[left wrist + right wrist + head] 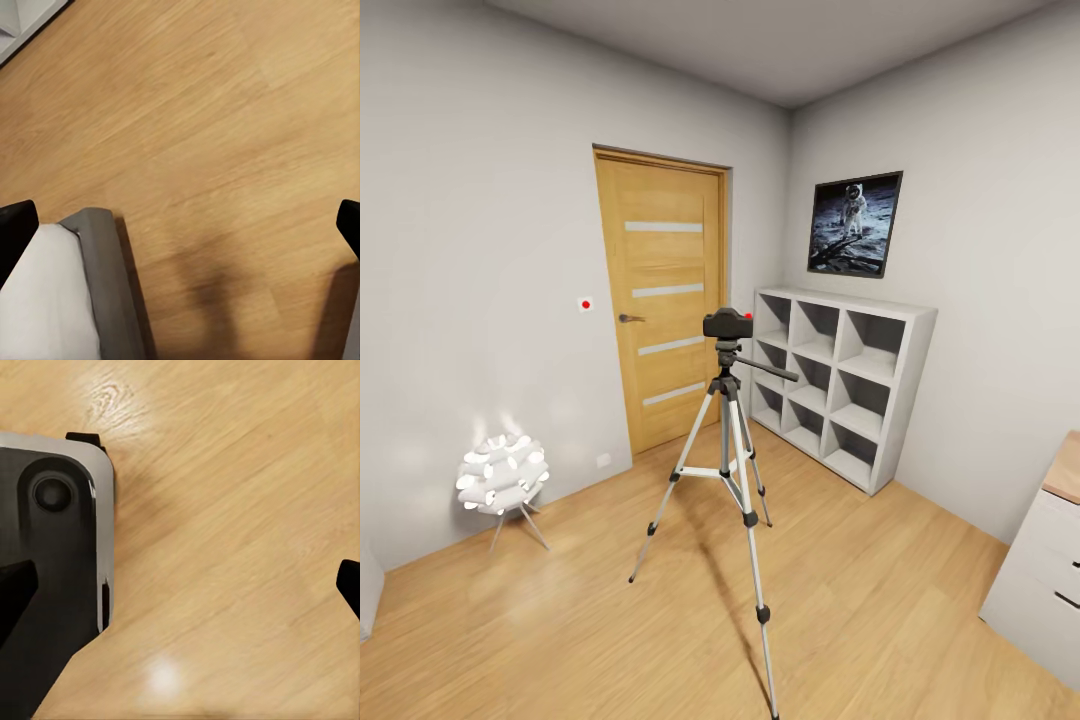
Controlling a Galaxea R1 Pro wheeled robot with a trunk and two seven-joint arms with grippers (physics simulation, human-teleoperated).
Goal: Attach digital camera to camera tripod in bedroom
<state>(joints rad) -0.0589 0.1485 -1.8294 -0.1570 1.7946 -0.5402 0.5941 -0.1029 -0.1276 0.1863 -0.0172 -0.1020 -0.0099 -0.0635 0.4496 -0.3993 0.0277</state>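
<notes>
The small black digital camera [727, 323], with a red button on top, sits on the black head of the camera tripod [732, 450]. The tripod stands on the wood floor in the middle of the bedroom, silver legs spread, its pan handle [768, 369] pointing right. In the left wrist view my left gripper [180, 229] points down at bare floor, its black fingertips [16, 225] far apart and nothing between them. My right gripper [180, 585] is open the same way over the floor, with its fingertips [15, 589] at the picture's edges.
An oak door [665, 300] is behind the tripod, white cube shelves [842, 385] to its right, a white ball-shaped lamp [503, 475] at the left wall. A white drawer unit [1050, 570] stands at the right edge. My base [56, 547] shows beneath the right gripper.
</notes>
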